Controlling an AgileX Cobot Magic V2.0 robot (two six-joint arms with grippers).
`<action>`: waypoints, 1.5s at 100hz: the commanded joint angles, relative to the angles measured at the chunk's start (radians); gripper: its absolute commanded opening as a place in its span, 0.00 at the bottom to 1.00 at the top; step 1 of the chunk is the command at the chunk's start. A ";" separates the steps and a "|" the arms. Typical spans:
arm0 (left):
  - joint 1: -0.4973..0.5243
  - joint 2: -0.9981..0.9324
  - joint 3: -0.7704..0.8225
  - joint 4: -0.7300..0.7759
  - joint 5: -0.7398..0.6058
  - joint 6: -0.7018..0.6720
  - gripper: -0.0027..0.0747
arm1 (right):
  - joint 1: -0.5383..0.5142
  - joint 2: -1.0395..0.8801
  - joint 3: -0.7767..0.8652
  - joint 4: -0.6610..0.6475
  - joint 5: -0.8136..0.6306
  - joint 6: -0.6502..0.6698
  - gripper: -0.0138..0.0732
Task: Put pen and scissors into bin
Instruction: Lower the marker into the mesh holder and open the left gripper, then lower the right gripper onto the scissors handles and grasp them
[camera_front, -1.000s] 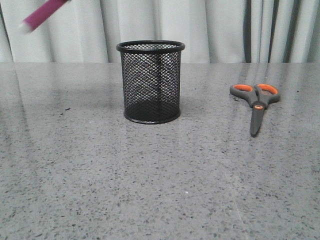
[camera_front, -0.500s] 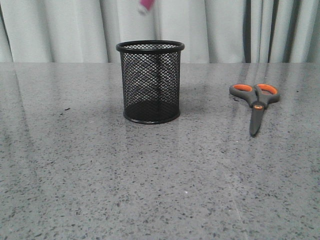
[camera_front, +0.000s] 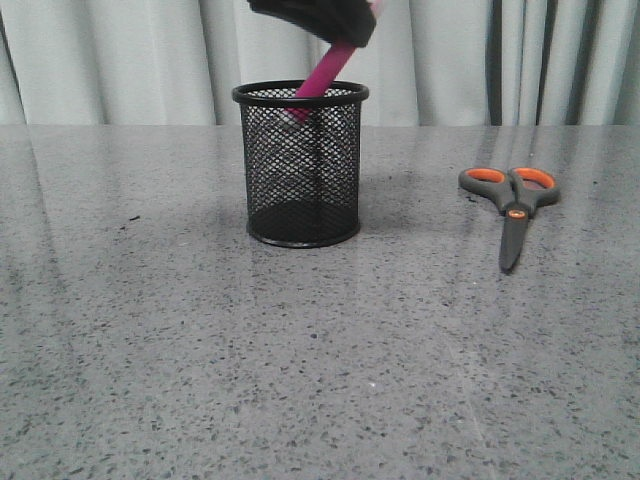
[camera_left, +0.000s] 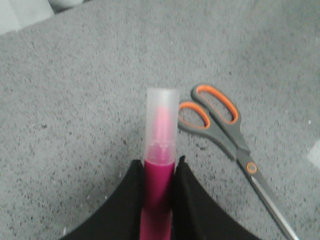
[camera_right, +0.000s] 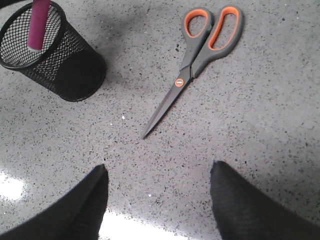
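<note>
Front view: the magenta-pink pen (camera_front: 325, 72), clamped in the left gripper (camera_front: 340, 38), is tilted with its lower end inside the black wire-mesh bin (camera_front: 301, 165); the right gripper (camera_right: 156, 192) is spread wide and empty

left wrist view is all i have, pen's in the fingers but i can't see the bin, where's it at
Observer: The front view shows the bin directly under the left gripper; the pen slants down with its lower end already inside the rim.
Operator: is the pen tip at the bottom yet
Observer: No, the right wrist view shows its lower end up near the rim.
Operator: right arm busy?
Observer: The right gripper is open and empty, above the table short of the scissors.
</note>
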 joint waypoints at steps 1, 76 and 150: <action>-0.003 -0.045 -0.027 -0.002 -0.013 0.002 0.01 | -0.005 0.000 -0.032 0.021 -0.056 -0.013 0.62; 0.214 -0.238 -0.029 -0.038 0.138 0.002 0.60 | -0.005 0.000 -0.032 0.021 -0.075 -0.013 0.62; 0.503 -0.509 -0.029 -0.042 0.300 0.002 0.60 | 0.101 0.331 -0.177 -0.044 -0.021 0.018 0.55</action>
